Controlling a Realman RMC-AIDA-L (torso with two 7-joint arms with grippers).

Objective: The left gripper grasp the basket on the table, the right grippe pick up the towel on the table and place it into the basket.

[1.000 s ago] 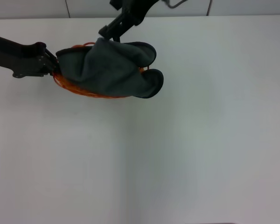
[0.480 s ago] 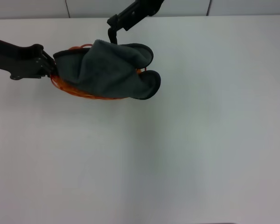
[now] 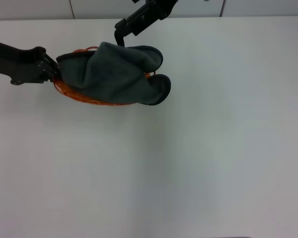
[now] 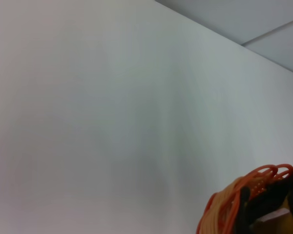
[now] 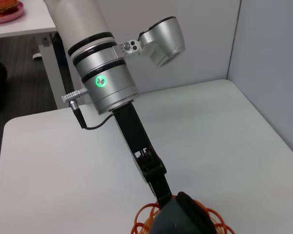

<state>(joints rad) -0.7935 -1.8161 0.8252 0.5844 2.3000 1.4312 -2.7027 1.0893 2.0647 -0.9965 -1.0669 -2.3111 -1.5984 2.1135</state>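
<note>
The towel (image 3: 114, 74) is a dark grey soft cloth with a darker edge, bunched into thick folds in the upper left of the head view. It lies heaped in the basket (image 3: 77, 92), an orange wire one of which only a strip of looped rim shows under and beside the cloth. One rolled lobe of the towel spills over the basket's right end and hangs toward the white worktop (image 3: 198, 148).

The left hand (image 3: 50, 69) comes in from the left edge of the head view on its black arm, and its tips are clenched on the basket's left rim. The right hand (image 3: 120, 30) sits at the top of the frame, just above the towel's upper edge, apart from the cloth and gripping nothing; whether its fingers are spread or closed I cannot tell.

The right wrist view gives what the head view lacks: the left arm's silver-grey wrist with its green light, the black hand (image 5: 161, 187) running down to the orange loops (image 5: 146, 222), and a dark fold of towel (image 5: 185, 217) over them. The left wrist view shows bare worktop (image 4: 112, 122), grey wall panels at the upper right, and a tangle of orange rim (image 4: 234, 202) with black fingers in its lower right corner.
</note>
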